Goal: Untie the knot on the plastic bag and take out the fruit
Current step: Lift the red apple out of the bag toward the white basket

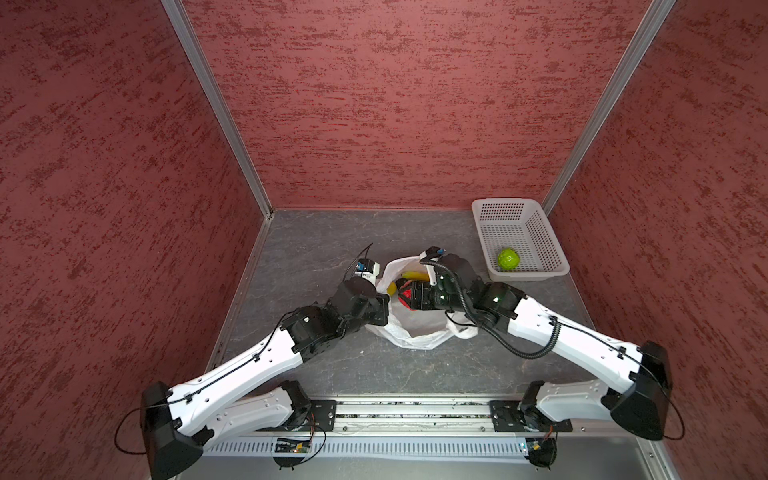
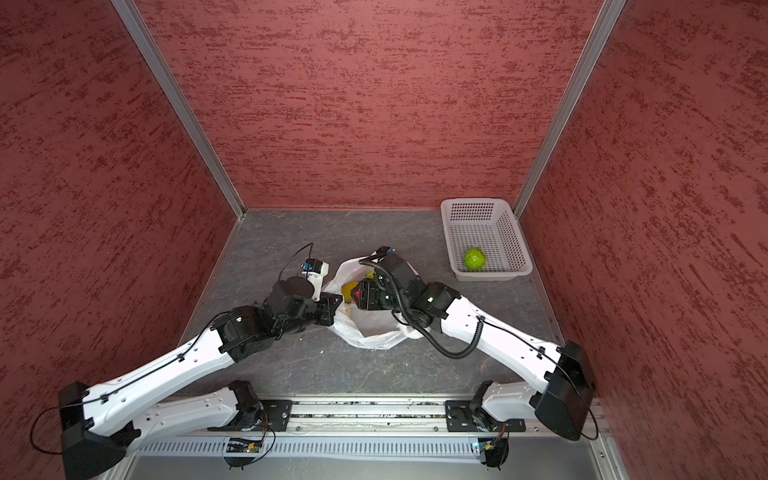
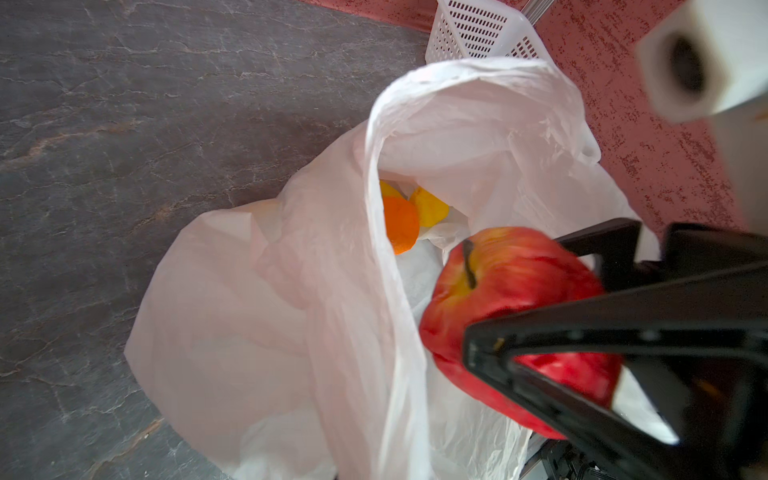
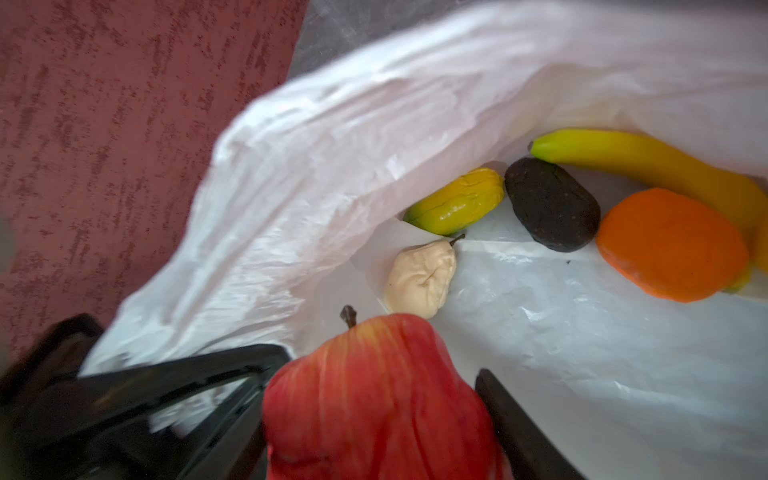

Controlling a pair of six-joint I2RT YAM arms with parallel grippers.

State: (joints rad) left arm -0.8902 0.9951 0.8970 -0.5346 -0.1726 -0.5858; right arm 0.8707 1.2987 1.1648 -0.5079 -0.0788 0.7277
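Both arms reach inward, left tool (image 1: 385, 309) pinched closed, right tool (image 4: 376, 374) gripping, jaws apart.

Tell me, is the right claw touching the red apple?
Touching. The right wrist view shows the right gripper with its black fingers pressed against both sides of the red apple.

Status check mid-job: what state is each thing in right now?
plastic bag: untied, mouth open
right gripper: gripping red apple
red apple: clamped, above the bag's floor
left gripper: shut at the bag's rim
basket: upright, one green fruit inside
banana, avocado, orange, mango, pale fruit: loose in the bag
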